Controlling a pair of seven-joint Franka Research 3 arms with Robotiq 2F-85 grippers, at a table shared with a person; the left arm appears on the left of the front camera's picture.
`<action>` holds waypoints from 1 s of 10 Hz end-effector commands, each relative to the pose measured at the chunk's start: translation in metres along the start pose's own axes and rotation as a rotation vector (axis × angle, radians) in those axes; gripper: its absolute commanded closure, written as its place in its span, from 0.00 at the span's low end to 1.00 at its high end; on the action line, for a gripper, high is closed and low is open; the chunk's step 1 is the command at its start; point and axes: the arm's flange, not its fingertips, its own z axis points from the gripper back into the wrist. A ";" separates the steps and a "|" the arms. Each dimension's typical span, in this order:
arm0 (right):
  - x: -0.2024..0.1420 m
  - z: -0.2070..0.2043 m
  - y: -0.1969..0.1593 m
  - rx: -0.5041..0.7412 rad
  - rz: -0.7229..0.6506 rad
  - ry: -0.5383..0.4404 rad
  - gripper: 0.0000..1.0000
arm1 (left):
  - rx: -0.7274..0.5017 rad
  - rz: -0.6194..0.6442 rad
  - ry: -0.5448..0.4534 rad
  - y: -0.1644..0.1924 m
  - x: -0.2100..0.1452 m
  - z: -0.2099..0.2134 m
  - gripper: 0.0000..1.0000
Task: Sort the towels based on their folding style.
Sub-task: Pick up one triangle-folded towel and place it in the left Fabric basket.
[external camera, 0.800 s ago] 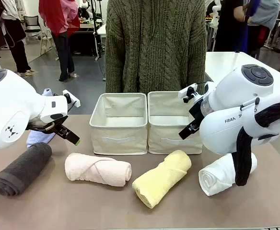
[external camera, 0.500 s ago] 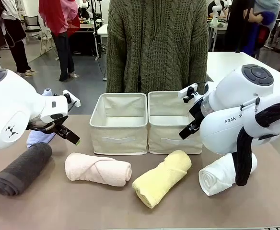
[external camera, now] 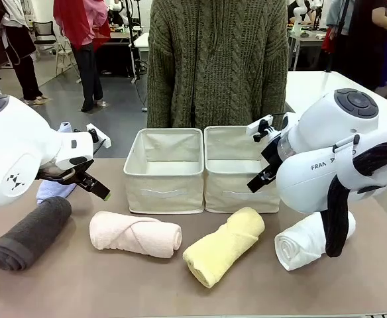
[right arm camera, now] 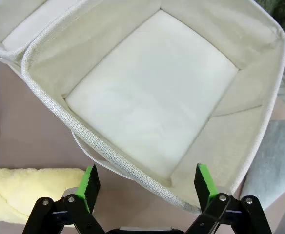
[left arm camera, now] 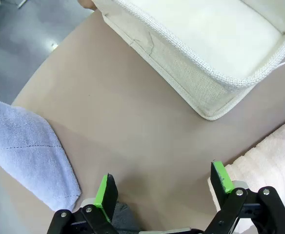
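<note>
L arm [external camera: 14,156] is seen at mid-left of frame, R arm [external camera: 326,156] at mid-right. L gripper [left arm camera: 163,184] & R gripper [right arm camera: 146,180] are held spread wide, nothing gripped, at bottom edge.

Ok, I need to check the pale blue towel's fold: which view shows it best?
The left wrist view: the pale blue towel lies unobstructed, though cropped. In the front view, the left arm hides most of it.

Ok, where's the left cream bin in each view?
Front view: left bin, middle, left one of the pair.
Left wrist view: left bin, upper right, running off the top edge.
Right wrist view: left bin, a strip in the top-left corner.
Shared landmark: the brown table under its near wall.
</note>
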 end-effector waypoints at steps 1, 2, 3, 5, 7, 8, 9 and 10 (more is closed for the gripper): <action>0.001 0.001 0.000 -0.001 0.000 -0.003 0.00 | 0.000 0.000 -0.001 0.000 0.000 0.000 0.00; 0.001 0.001 0.000 -0.001 0.000 -0.003 0.00 | 0.000 0.000 -0.001 0.000 0.000 0.000 0.00; 0.001 0.001 0.000 -0.001 0.000 -0.003 0.00 | 0.000 0.000 -0.001 0.000 0.000 0.000 0.00; 0.001 0.001 0.000 -0.001 0.000 -0.003 0.00 | 0.000 0.000 -0.001 0.000 0.000 0.000 0.00; 0.001 0.001 0.000 -0.001 0.000 -0.003 0.00 | 0.000 0.000 -0.001 0.000 0.000 0.000 0.00; 0.000 0.000 0.000 0.000 0.000 0.000 0.00 | 0.000 0.000 0.000 0.000 0.000 0.000 0.00; 0.016 0.024 0.006 0.006 0.005 -0.021 0.00 | 0.038 -0.050 -0.004 0.001 0.013 0.022 0.00; 0.036 0.055 0.007 -0.025 0.004 -0.042 0.00 | 0.065 -0.071 0.003 0.003 0.034 0.051 0.00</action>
